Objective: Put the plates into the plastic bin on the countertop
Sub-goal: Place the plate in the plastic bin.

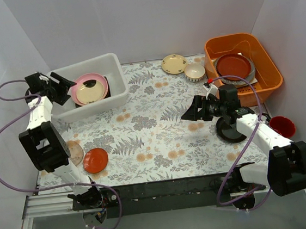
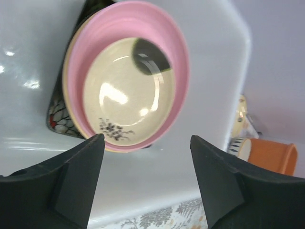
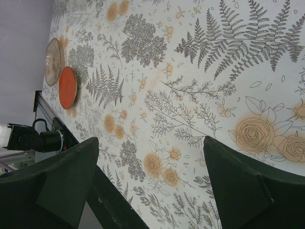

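Note:
The translucent white plastic bin [image 1: 116, 69] stands at the back left of the fern-printed cloth [image 1: 149, 131]. In it lies a pink plate [image 1: 86, 79] with a cream plate [image 1: 93, 91] inside, over a black floral plate [image 2: 58, 119]. My left gripper [image 1: 67, 86] is open and empty above the bin's left side; its view shows the pink plate [image 2: 177, 62] and the cream plate [image 2: 124, 95]. A red-orange saucer [image 1: 96, 160] and a pale plate [image 1: 75, 153] lie front left. A yellow plate [image 1: 174, 63] lies at the back. My right gripper [image 1: 190, 110] is open and empty over the cloth.
An orange tub [image 1: 266, 67] at the back right holds a red-brown plate on a grey one [image 1: 233, 65]. A small cream bowl [image 1: 194, 71] stands beside it. A dark dish [image 1: 227, 131] lies under my right arm, and a red bowl [image 1: 282, 126] sits at the right edge.

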Available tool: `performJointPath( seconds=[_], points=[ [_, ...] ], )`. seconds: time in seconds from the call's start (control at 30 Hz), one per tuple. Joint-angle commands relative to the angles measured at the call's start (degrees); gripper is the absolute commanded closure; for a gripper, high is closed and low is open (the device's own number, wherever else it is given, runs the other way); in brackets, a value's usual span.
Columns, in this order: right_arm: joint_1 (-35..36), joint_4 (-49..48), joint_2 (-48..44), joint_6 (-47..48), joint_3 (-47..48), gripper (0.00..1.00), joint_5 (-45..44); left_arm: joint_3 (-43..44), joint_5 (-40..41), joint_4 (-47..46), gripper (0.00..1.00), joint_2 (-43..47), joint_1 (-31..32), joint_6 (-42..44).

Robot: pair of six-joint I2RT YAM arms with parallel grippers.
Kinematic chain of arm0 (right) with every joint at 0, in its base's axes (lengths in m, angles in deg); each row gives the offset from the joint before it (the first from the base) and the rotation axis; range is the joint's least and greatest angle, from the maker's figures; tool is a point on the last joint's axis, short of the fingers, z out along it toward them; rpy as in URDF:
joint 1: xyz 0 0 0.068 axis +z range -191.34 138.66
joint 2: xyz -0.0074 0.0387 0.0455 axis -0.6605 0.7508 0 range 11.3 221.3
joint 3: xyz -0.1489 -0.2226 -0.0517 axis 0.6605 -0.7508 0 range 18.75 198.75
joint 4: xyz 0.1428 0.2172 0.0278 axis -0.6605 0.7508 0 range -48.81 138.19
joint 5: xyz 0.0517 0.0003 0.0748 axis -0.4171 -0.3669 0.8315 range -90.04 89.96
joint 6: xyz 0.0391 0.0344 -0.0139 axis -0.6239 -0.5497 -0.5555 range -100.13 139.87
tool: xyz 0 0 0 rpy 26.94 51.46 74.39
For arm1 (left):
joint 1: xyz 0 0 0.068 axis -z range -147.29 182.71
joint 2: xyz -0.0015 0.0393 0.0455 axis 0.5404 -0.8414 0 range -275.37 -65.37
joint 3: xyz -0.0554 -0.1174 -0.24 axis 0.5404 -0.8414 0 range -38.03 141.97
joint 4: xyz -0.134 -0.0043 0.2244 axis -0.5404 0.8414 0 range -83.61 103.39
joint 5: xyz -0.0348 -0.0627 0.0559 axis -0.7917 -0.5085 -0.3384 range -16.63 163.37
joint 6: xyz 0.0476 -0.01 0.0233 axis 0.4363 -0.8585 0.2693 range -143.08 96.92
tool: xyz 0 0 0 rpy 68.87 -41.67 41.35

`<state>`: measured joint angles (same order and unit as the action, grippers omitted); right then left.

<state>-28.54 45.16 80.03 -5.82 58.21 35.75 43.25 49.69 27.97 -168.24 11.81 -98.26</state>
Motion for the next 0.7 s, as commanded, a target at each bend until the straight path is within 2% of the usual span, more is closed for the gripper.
performJointPath(
  seconds=[0.0, 0.07, 0.23, 0.43, 0.47, 0.53, 0.67],
  points=[
    [-0.3, -1.7, -1.6, -0.5, 0.7, 0.02, 0.9, 4.9, -5.6, -0.9, 0.26, 8.3, -0.1, -1.5],
    [-0.2, -1.7, -1.8, -0.8, 1.1, 0.02, 0.9, 5.6, -10.6, -0.9, 0.25, 9.8, 0.3, -1.9],
    [-0.2, -1.6, -2.1, -1.7, 2.2, 0.02, 0.7, 3.5, -13.8, -1.7, 0.23, 15.1, 4.8, -3.0],
    [-0.2, -0.9, -3.4, -2.0, 3.2, 0.02, -0.3, -3.6, -11.0, -2.9, 0.25, 21.1, 18.2, -3.7],
    [-0.3, -0.6, -3.8, -2.2, 3.3, 0.02, -0.5, -4.6, -10.5, -3.9, 0.26, 21.6, 22.4, -4.0],
    [-0.2, -0.3, -4.2, -2.3, 3.3, 0.02, -0.8, -8.5, -9.0, -5.5, 0.26, 22.8, 25.6, -5.1],
    [-0.2, -0.3, -6.2, -3.3, 3.4, 0.02, -1.9, -14.1, -5.1, -10.2, 0.27, 23.9, 36.0, -8.1]
  ],
)
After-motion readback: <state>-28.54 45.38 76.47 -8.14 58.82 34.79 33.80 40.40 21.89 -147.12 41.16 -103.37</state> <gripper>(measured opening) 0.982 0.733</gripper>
